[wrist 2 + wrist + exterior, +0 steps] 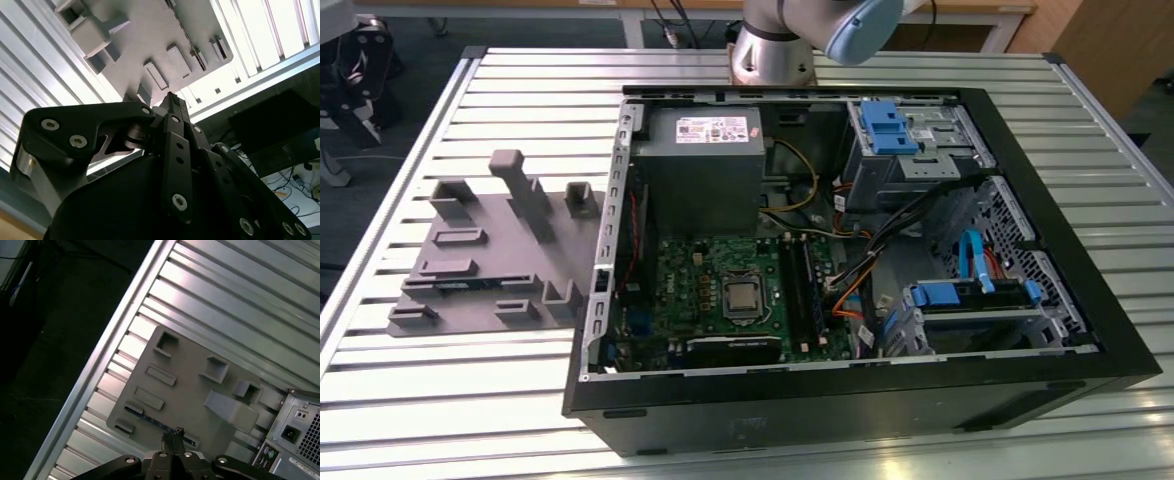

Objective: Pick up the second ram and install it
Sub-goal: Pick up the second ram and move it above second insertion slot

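Gripper [172, 432] clenched, empty, above the grey holder [190, 390], where the second ram [150, 416] apparently lies unpicked; installation outstanding.

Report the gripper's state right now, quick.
Black two-finger gripper: closed, fingertips together, holding nothing; it hangs over the grey plastic fixture plate.
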{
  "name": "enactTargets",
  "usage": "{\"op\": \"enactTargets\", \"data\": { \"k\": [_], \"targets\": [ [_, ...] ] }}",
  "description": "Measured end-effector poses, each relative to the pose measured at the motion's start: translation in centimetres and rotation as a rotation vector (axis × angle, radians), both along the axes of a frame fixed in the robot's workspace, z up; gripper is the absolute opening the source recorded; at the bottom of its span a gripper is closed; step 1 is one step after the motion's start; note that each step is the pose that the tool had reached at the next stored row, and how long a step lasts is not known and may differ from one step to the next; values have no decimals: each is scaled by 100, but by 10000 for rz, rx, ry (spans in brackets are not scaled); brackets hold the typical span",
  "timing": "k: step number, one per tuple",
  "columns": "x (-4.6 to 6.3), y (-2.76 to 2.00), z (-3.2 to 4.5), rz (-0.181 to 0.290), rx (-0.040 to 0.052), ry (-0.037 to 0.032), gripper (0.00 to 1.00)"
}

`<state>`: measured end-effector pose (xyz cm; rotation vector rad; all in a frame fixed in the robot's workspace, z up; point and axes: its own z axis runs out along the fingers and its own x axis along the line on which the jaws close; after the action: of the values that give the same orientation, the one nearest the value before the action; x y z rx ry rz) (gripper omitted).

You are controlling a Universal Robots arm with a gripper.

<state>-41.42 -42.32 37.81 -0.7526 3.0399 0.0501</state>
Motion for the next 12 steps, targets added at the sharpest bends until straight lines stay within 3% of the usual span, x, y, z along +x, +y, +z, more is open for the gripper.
{"op": "enactTargets", "data": {
  "k": [12],
  "targets": [
    [0, 0, -11, 1523, 0, 0, 13]
  ]
}}
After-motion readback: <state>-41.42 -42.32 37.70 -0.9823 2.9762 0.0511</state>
